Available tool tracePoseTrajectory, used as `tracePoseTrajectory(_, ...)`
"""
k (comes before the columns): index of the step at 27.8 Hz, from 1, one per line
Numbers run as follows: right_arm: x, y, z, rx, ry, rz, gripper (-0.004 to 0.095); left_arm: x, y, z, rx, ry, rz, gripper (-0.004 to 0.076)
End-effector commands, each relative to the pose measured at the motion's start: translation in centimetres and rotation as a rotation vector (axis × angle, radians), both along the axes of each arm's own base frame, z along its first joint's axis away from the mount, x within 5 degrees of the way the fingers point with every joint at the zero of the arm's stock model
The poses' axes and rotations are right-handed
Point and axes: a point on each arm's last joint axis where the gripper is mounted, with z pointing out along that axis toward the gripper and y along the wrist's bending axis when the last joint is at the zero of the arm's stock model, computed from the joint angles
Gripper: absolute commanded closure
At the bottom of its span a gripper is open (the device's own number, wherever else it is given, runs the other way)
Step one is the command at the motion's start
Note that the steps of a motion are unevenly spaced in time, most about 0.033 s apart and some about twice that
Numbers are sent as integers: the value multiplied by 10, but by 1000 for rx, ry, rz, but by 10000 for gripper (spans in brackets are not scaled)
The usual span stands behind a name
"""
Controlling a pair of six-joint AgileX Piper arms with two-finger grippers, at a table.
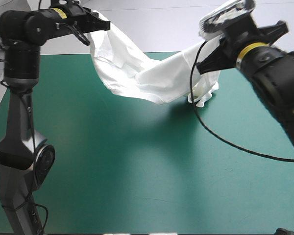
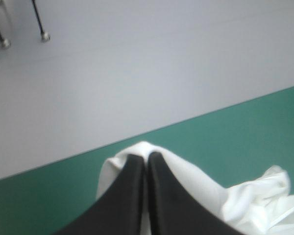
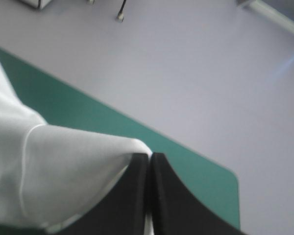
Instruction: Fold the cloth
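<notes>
T-shirt (image 1: 152, 81) lifted, sagging over teal-green table (image 1: 137, 161)

I see my right gripper (image 3: 149, 164), two broad black fins, pinched together on the soft white T-shirt (image 3: 63, 171), which billows beside it over the teal-green table cover (image 3: 88, 110).

In the high view the right gripper (image 1: 209, 58) hid the part of the T-shirt (image 1: 152, 81) that it clamped, and where its fingertips met could not be made out. At the left gripper (image 1: 102, 24) the tips sank into white folds. Both wrist views cut the T-shirt off at their edges.
</notes>
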Motion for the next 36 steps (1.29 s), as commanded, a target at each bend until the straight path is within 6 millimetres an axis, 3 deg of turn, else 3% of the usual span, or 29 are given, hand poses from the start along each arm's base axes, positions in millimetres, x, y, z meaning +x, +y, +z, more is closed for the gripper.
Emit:
tracePoseTrajectory(1,-43,-41,70,74,-372,4,927,-87,15,79,-156,-342,-81,733)
tracePoseTrajectory(2,-52,-49,82,104,-440,10,927,-101,18,91,-191,-412,-88,733)
tracePoseTrajectory(5,-85,-72,116,149,-681,41,927,-167,34,136,-342,-696,-122,733)
tracePoseTrajectory(11,-109,-82,135,201,-842,112,927,-241,55,170,-489,-988,-157,733)
tracePoseTrajectory(16,-127,-82,148,251,-998,222,927,-283,68,182,-559,-1118,-166,733)
tracePoseTrajectory(20,-131,-82,150,284,-1014,260,927,-297,71,184,-590,-1139,-193,733)
tracePoseTrajectory(23,-129,-81,148,282,-975,254,927,-290,69,182,-551,-1129,-184,733)
tracePoseTrajectory(27,-110,-75,138,295,-850,202,927,-256,58,173,-488,-1012,-170,733)
tracePoseTrajectory(32,-66,-58,110,249,-567,25,927,-176,40,140,-333,-753,-90,733)
tracePoseTrajectory(36,-12,-32,77,194,-368,-115,927,-98,22,89,-203,-458,-31,733)
